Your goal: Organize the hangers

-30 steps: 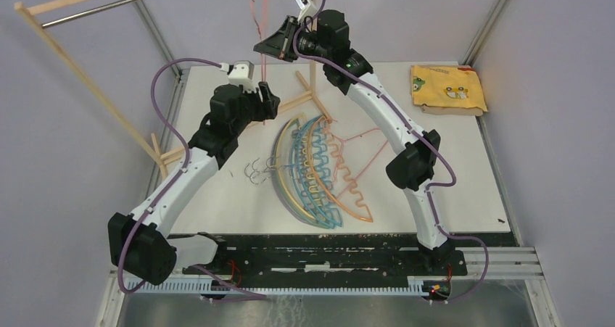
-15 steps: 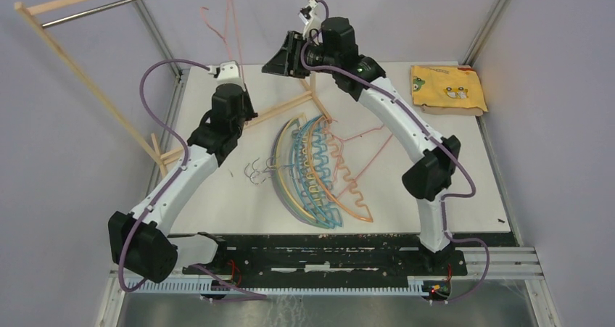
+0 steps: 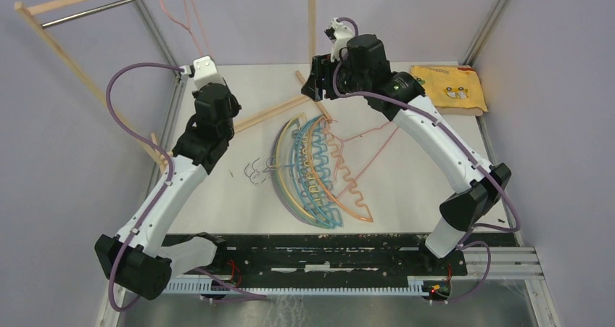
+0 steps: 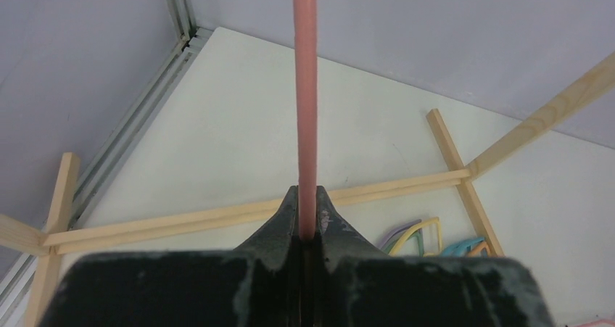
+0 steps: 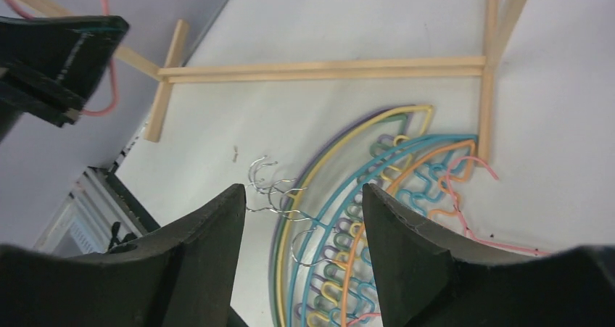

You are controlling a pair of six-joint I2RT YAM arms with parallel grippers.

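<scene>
Hangers (image 3: 319,175): stacked mid-table, hooks pointing left.
Pink hanger (image 4: 306,109): raised far left, by the rack rod (image 3: 116,4).
Left gripper (image 4: 307,229): clamped on its bar.
Right gripper (image 5: 301,218): wide apart, empty.

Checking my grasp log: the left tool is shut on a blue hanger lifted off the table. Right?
Not quite. The hanger in the left tool is pink, not blue; the left wrist view shows it clamped there. The rest holds.
</scene>
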